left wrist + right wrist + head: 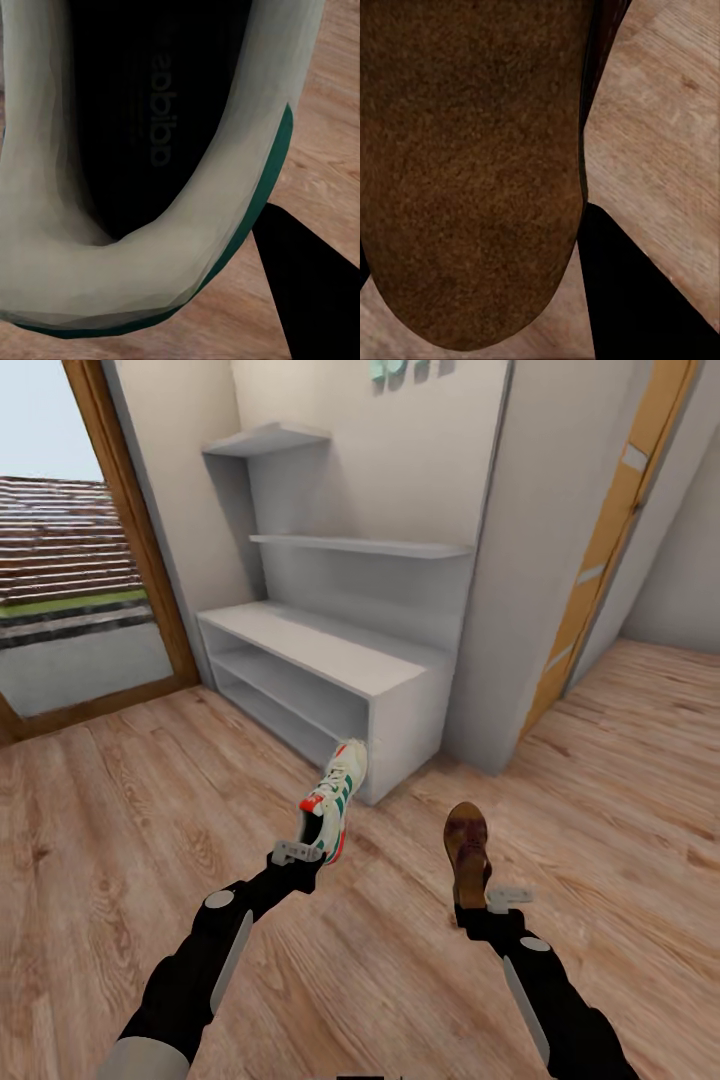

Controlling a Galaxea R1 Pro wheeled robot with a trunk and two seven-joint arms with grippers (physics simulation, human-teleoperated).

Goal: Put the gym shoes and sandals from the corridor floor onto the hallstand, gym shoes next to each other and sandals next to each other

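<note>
Shoes carried in both arms toward the hallstand [330, 650], seen from the head camera. Left gripper [305, 852] meets the heel end of a gym shoe [333, 800], whose toe points to about 1 o'clock and almost reaches the near corner of the rack; the shoe appears lifted off the corridor floor [130, 810], though its height above the planks cannot be judged. In the left wrist view the heel collar of the gym shoe [150, 277] and its dark insole sit directly ahead, with one dark finger [315, 292] beside the rim; the finger spacing is hidden, so closure on the shoe is inferred, not seen. Right gripper [482, 908] meets the heel of a sandal [467, 850], which points to 12 o'clock, well apart from the sneaker and at 3 o'clock of it. The right wrist view shows the brown insole of the sandal [472, 172] pressed close to a dark finger [637, 292]; again the clamp itself cannot be told. Holding each shoe by the heel, toe forward, probably lets the toe slide first onto the bench top or a low shelf. One of each kind is in hand, so pairing on the rack is not yet possible; the rack's bench top and shelves lie bare
</note>
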